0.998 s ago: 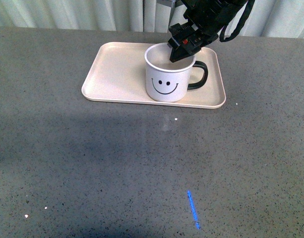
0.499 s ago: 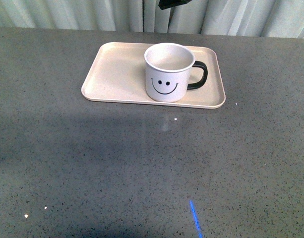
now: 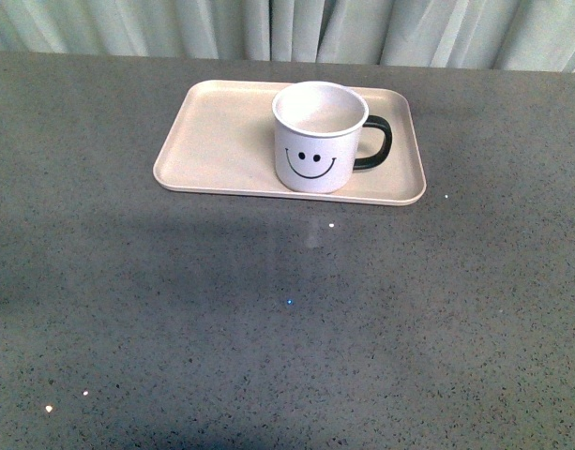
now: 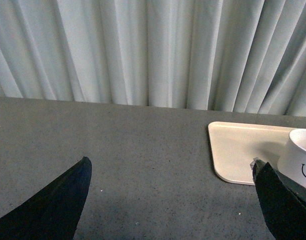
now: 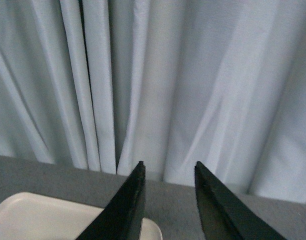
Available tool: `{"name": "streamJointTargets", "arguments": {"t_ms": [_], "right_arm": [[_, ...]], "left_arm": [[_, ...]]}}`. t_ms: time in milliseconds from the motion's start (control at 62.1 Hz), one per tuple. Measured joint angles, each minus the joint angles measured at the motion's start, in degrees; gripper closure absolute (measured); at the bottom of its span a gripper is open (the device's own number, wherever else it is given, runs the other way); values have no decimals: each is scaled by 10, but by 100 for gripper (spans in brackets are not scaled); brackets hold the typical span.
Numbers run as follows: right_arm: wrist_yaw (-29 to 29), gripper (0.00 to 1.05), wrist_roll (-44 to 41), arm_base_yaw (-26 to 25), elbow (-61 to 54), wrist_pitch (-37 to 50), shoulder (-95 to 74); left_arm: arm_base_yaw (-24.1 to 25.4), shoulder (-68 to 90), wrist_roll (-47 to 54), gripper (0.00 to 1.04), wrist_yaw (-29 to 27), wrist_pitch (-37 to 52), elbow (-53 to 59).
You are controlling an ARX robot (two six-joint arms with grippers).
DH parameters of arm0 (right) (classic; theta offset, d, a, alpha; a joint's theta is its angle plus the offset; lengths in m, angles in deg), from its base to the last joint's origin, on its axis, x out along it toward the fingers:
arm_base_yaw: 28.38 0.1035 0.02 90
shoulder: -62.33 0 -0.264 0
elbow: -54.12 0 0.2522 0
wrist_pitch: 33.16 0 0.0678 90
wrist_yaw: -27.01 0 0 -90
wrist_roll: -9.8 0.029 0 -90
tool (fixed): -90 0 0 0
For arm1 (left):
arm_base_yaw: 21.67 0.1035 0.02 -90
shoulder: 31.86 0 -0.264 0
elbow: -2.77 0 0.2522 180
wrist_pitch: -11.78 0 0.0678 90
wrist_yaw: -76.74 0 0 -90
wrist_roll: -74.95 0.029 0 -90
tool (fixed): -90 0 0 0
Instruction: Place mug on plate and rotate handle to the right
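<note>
The white cylindrical mug with the black smiley face (image 3: 319,139) stood upright on the flat pale pink-beige rectangular tray (image 3: 221,131), towards the tray's right half, and its glossy black loop handle (image 3: 377,142) pointed to the right. The task was judged as good as done. Little risk was seen: only a careless return of an arm could knock the mug or turn the handle out of line, since the mug stood free and unheld.

The left tool (image 4: 172,200) was seen with its fingers wide apart and nothing between them, low over the speckled grey counter (image 3: 268,319), near the tray's edge. The right tool (image 5: 167,200) was raised clear above the tray, its fingers a little apart and empty. Pale pleated curtains (image 3: 268,28) hung behind the counter. Nothing was found standing in the way around the tray.
</note>
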Motion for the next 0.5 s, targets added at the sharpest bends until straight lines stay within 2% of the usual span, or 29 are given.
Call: {"name": "streamJointTargets", "arguments": {"t_ms": [64,435,499], "right_arm": [[-8,104,1,-2,-48,11,20],[-29,103,3,-25,-235,38,174],[-57,103,3,-43,-261,35,205]], "left_arm": [[0,0,0,9,0,0,0],[0,0,0,9,0,0,0],[0,0,0,9,0,0,0]]}}
